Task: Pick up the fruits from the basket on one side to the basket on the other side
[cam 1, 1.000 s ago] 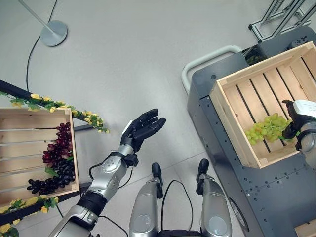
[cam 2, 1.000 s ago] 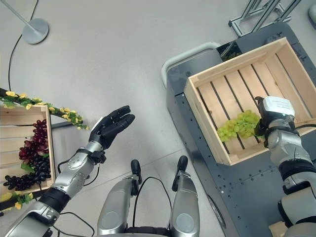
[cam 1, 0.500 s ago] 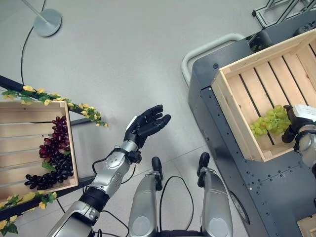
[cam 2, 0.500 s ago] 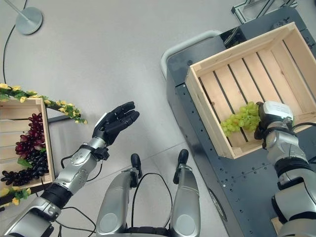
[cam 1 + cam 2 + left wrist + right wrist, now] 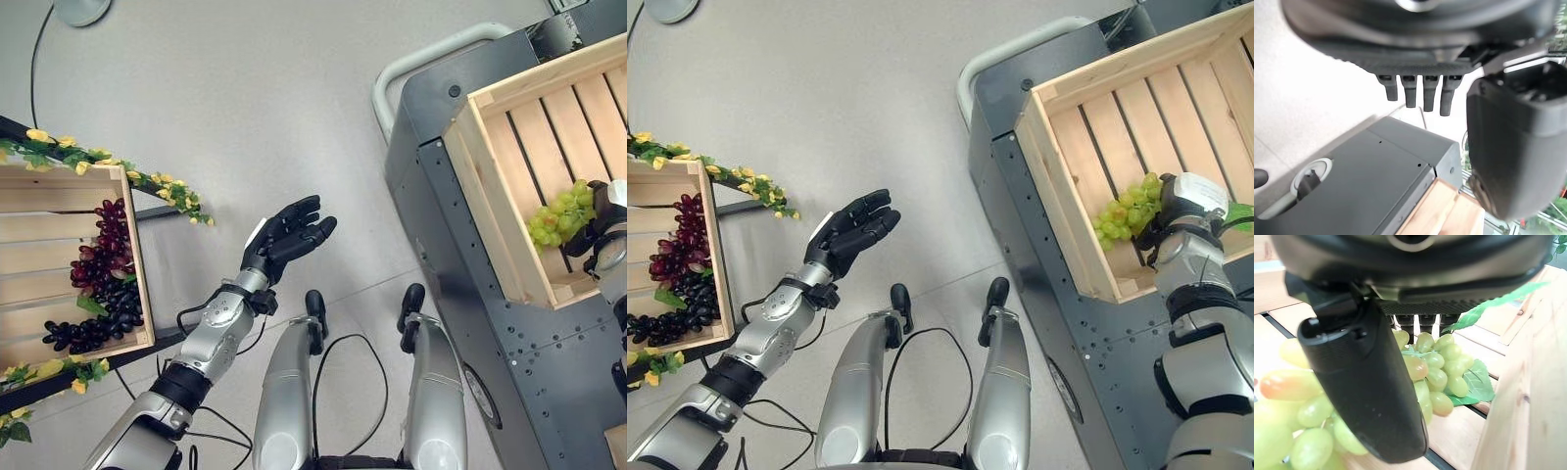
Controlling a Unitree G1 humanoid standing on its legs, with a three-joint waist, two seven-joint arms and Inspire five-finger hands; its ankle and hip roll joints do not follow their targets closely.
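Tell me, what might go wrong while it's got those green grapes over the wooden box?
The right robot hand pinches the green grapes at one end, so loose grapes might drop off. The bunch hangs close to the right crate wall and could snag on it when lifted. The left robot hand, open over the floor, seems out of the way.

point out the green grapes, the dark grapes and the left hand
green grapes (image 5: 1125, 210), right eye view, middle of the bunch
dark grapes (image 5: 98, 294), left eye view, middle of the pile
left hand (image 5: 279, 242), left eye view, palm
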